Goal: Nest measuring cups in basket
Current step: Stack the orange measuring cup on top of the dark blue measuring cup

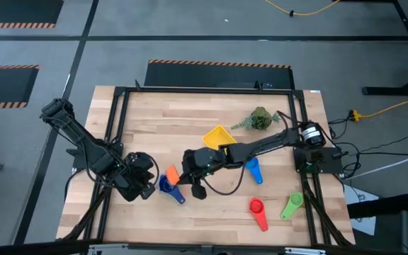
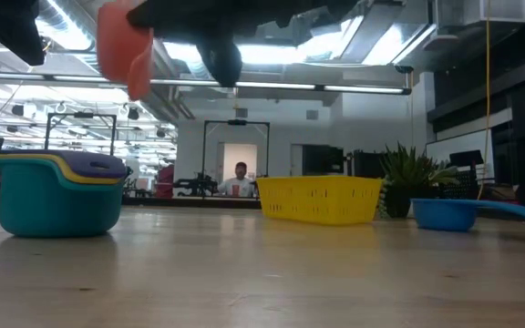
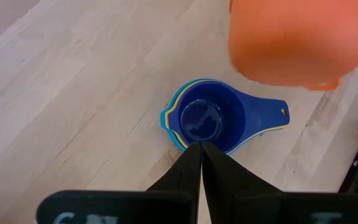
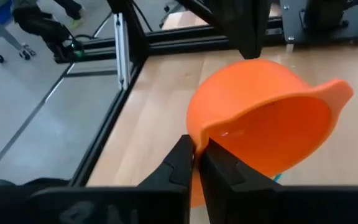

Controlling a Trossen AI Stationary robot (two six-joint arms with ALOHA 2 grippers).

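Observation:
My right gripper [image 4: 197, 158] is shut on an orange measuring cup [image 4: 266, 124] and holds it in the air above a nested stack of cups [image 3: 207, 118]. In that stack a dark blue cup sits inside a yellow one and a light blue one, resting on the table near its front [image 1: 170, 188]. My left gripper [image 3: 201, 155] is shut and hovers just left of the stack, touching nothing. The yellow basket [image 1: 218, 136] stands farther back. Single blue [image 1: 253, 170], red [image 1: 258, 212] and green [image 1: 291, 205] cups lie on the table at the right. My right gripper pinches the orange cup between its two fingers at the edge of the bowl nearest them [image 4: 199, 134]. Orange plastic runs back between the fingers. They reach in from the table's right, slanting slightly down. The cup is lifted clear and tilted, its mouth turned sideways.
A green plant sprig [image 1: 257, 119] lies behind and to the right of the basket. A black metal frame [image 1: 119, 127] runs along the table's left, far and right edges. Bare wood lies between the stack and the red cup.

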